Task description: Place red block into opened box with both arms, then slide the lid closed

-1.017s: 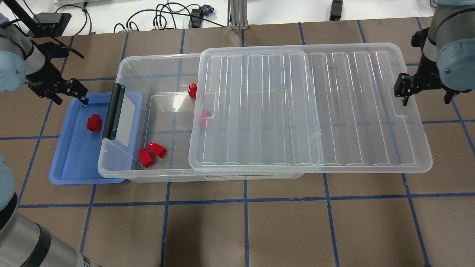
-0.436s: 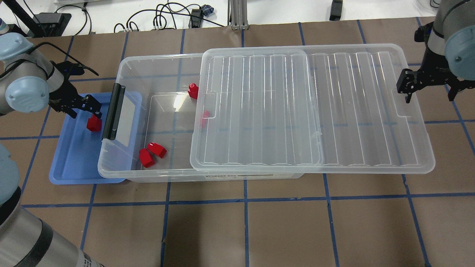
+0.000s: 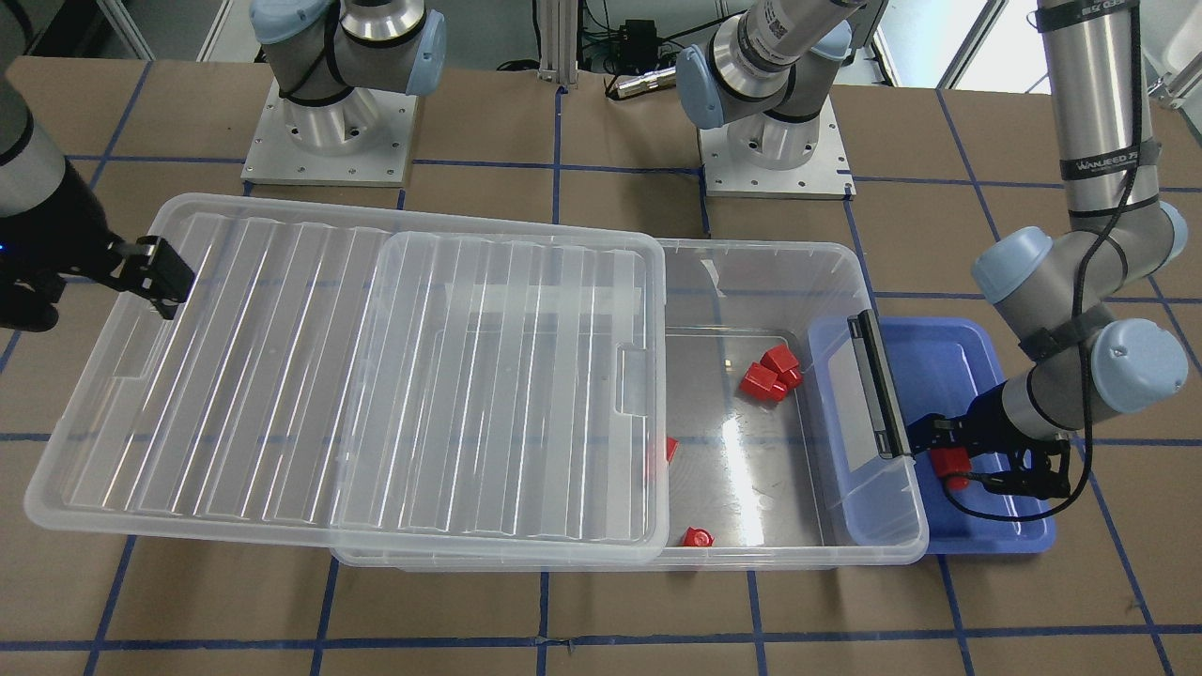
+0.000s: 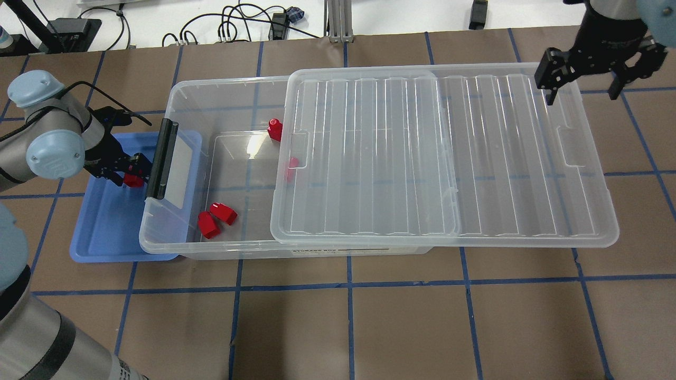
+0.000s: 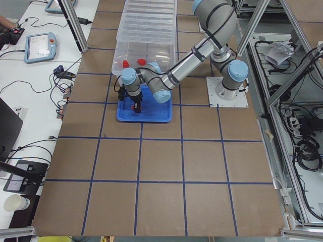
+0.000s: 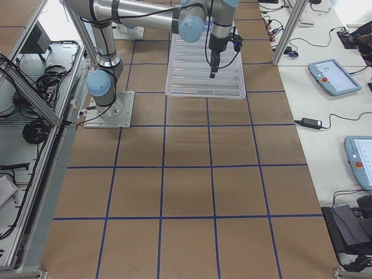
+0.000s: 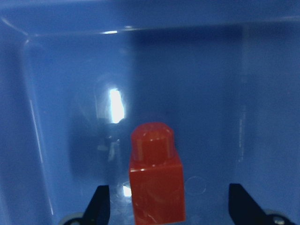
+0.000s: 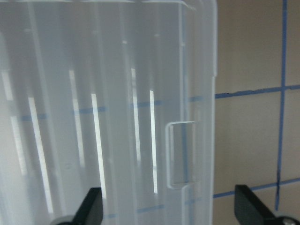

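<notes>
A red block (image 7: 157, 183) stands in the blue tray (image 4: 105, 227), stub toward the tray wall. My left gripper (image 4: 128, 173) is open and low over the tray, with one finger on each side of the block (image 4: 133, 181) and gaps showing. The clear box (image 4: 211, 84) holds several red blocks (image 4: 216, 217) in its uncovered left part. The ribbed lid (image 4: 475, 158) rests on the box and overhangs far to the right. My right gripper (image 4: 582, 97) hangs open above the lid's far right corner, holding nothing.
The box's black latch bar (image 4: 161, 158) overlaps the blue tray's right edge, close beside my left gripper. One red block (image 4: 290, 168) lies at the lid's left edge, partly under it. Cables and stands line the table's far edge.
My left gripper has moved right and down from the tray's far left corner to straddle the red block. My right gripper has drawn away from the lid's right end toward the far side.
</notes>
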{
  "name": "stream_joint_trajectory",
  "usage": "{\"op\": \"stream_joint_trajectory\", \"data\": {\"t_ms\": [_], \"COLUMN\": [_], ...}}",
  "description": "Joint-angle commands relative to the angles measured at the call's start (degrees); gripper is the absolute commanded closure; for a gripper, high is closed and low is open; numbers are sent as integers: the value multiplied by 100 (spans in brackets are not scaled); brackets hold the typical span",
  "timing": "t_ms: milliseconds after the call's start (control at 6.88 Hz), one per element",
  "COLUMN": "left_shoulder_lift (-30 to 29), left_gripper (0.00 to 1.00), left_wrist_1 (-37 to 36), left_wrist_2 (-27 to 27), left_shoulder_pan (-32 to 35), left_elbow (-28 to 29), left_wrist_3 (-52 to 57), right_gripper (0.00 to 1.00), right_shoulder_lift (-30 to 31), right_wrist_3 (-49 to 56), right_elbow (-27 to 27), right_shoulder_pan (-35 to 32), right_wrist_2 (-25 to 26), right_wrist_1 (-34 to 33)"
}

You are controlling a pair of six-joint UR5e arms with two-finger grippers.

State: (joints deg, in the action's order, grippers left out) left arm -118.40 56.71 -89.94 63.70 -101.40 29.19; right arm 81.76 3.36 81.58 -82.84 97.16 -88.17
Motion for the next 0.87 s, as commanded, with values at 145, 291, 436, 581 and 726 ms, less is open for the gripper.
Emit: {"op": "stream_joint_trajectory", "data": {"t_ms": [145,291,436,581,726], "left_shoulder_lift": [18,97,202,360,500], "left_gripper": [100,100,100,100,100], "left_wrist_1": [-11,137,687,1475,2231], "left_wrist_2": [21,-40,-58,-76,-76], "left_shoulder_pan": [2,80,150,430,798], "left_elbow": [303,618,1030,1565,2040], "left_wrist_3": [-10,-10,-19,-45,-558], "right_gripper": [0,0,0,0,0], "right_shoulder_lift": [550,630,631,639,640], "right_wrist_3": [-1037,-1048,-1048,-1048,-1048], "right_elbow": [109,321,341,324,323], "right_shoulder_pan": [-557,-558,-558,-558,-558], "right_wrist_2": [-971,-980,-980,-971,-971], "right_wrist_1": [212,108,-24,-25,-16]}}
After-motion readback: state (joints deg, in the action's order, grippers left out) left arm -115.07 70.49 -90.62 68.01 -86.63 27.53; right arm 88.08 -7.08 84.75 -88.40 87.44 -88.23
